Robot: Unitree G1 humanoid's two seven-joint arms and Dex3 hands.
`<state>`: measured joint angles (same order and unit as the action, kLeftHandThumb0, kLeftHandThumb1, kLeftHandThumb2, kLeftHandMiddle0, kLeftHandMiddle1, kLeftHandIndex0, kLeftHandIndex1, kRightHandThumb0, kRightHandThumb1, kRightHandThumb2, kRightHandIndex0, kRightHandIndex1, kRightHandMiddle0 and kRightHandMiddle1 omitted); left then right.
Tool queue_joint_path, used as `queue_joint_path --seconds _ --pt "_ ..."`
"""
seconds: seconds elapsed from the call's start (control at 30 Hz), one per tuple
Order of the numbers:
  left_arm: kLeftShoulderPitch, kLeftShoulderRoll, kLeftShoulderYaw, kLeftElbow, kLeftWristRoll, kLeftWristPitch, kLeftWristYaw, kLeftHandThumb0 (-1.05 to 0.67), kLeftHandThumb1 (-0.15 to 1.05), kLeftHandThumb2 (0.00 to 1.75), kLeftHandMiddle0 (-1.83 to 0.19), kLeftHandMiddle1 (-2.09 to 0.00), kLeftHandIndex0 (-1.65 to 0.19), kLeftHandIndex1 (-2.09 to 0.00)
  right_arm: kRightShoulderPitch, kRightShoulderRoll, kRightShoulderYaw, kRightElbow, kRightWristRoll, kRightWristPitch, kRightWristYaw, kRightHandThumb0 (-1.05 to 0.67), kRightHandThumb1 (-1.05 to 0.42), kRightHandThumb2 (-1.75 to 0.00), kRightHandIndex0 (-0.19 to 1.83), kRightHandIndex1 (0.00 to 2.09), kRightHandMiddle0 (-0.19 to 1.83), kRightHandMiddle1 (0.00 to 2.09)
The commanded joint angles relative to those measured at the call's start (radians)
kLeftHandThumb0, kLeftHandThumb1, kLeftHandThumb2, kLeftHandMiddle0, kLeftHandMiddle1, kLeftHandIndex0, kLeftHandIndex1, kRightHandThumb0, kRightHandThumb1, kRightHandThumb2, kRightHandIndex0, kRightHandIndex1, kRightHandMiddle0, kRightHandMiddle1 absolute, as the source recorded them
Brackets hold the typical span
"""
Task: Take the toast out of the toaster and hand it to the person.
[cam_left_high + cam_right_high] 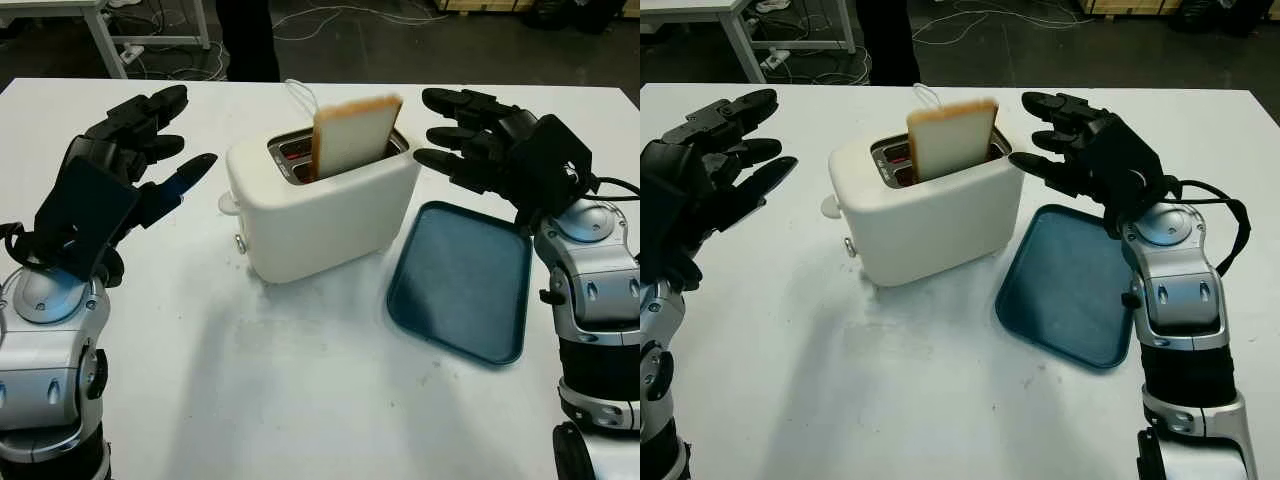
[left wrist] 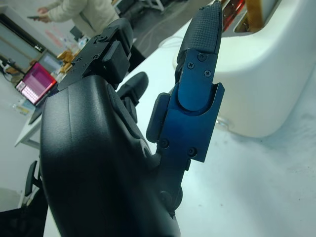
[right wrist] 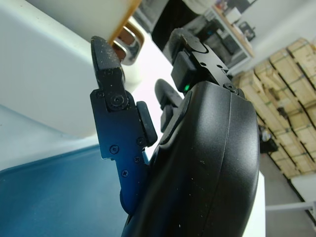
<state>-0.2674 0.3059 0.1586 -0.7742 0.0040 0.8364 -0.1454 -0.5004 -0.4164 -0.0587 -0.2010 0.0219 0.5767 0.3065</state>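
Observation:
A slice of toast (image 1: 355, 132) stands upright in a slot of the white toaster (image 1: 320, 205), sticking well above its top. My right hand (image 1: 462, 135) is open just right of the toaster, level with the toast and a short gap away from it. My left hand (image 1: 150, 150) is open to the left of the toaster, also apart from it. In the right wrist view the toaster's wall (image 3: 44, 79) is close to my fingers (image 3: 111, 106). In the left wrist view the toaster (image 2: 266, 84) lies beyond my finger (image 2: 197, 84).
A dark blue tray (image 1: 462, 280) lies flat on the white table (image 1: 250, 400), right of the toaster and beside my right forearm. A person's dark legs (image 1: 247, 40) stand past the table's far edge. Cables lie on the floor behind.

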Motion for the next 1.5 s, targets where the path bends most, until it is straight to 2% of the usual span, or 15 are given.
queue_joint_path --seconds 0.0,0.33,0.4,0.47,0.67,0.77,0.83,1.0,1.2,1.33,1.47 --pt "0.001 0.013 -0.006 -0.008 -0.002 0.006 -0.002 -0.78 0.92 0.21 -0.03 -0.92 -0.43 -0.02 0.006 0.004 -0.007 -0.014 0.004 -0.008 -0.009 -0.39 -0.92 -0.04 0.14 0.51 0.39 0.0" --pt "-0.012 0.015 -0.015 -0.005 -0.001 0.019 0.004 -0.78 0.92 0.2 -0.01 -0.94 -0.43 -0.02 -0.02 -0.015 -0.014 0.02 0.006 -0.037 0.009 -0.41 -0.88 -0.01 0.18 0.52 0.42 0.02" --pt "-0.012 0.016 -0.016 -0.007 -0.001 0.021 0.004 -0.78 0.92 0.21 -0.01 -0.94 -0.42 -0.02 -0.043 -0.024 -0.023 0.054 0.002 -0.099 0.011 -0.4 -0.84 -0.01 0.25 0.55 0.47 0.04" --pt "-0.012 0.02 -0.019 -0.01 0.004 0.024 0.006 -0.78 0.92 0.21 -0.01 -0.95 -0.43 -0.02 -0.09 -0.043 -0.032 0.106 -0.001 -0.155 0.019 -0.32 -0.8 0.0 0.31 0.57 0.51 0.06" --pt "-0.007 0.023 -0.013 -0.008 0.001 0.015 0.002 -0.77 0.92 0.21 -0.01 -0.94 -0.42 -0.02 -0.293 -0.077 -0.015 0.301 -0.016 -0.366 0.05 -0.18 -0.68 -0.01 0.55 0.64 0.71 0.15" --pt "-0.005 0.019 -0.011 -0.005 -0.002 0.011 0.003 -0.77 0.92 0.21 -0.02 -0.94 -0.43 -0.03 -0.393 -0.102 0.033 0.372 -0.045 -0.454 0.108 -0.23 -0.59 0.0 0.67 0.69 0.82 0.2" --pt "-0.007 0.018 -0.013 -0.006 -0.001 0.013 0.005 -0.77 0.92 0.21 -0.02 -0.94 -0.43 -0.03 -0.453 -0.116 0.084 0.404 -0.093 -0.526 0.14 -0.36 -0.55 -0.01 0.73 0.7 0.88 0.22" --pt "-0.01 0.014 -0.012 -0.003 -0.007 0.015 0.005 -0.77 0.92 0.21 -0.01 -0.94 -0.42 -0.03 -0.532 -0.122 0.194 0.436 -0.201 -0.658 0.197 -0.5 -0.56 -0.01 0.78 0.7 0.95 0.24" --pt "-0.01 0.014 -0.013 -0.003 -0.006 0.016 0.005 -0.78 0.92 0.21 0.0 -0.94 -0.42 -0.03 -0.532 -0.106 0.28 0.453 -0.28 -0.771 0.23 -0.5 -0.56 0.0 0.91 0.62 1.01 0.2" --pt "-0.008 0.03 -0.023 -0.003 0.01 0.011 0.006 -0.78 0.92 0.22 -0.02 -0.95 -0.43 -0.03 -0.527 -0.104 0.328 0.468 -0.329 -0.814 0.248 -0.47 -0.56 0.0 0.91 0.54 1.01 0.16" --pt "-0.002 0.028 -0.018 0.0 0.004 0.002 0.003 -0.77 0.92 0.23 -0.03 -0.94 -0.43 -0.04 -0.526 -0.097 0.359 0.507 -0.384 -0.869 0.23 -0.51 -0.57 0.0 0.92 0.52 1.03 0.14"
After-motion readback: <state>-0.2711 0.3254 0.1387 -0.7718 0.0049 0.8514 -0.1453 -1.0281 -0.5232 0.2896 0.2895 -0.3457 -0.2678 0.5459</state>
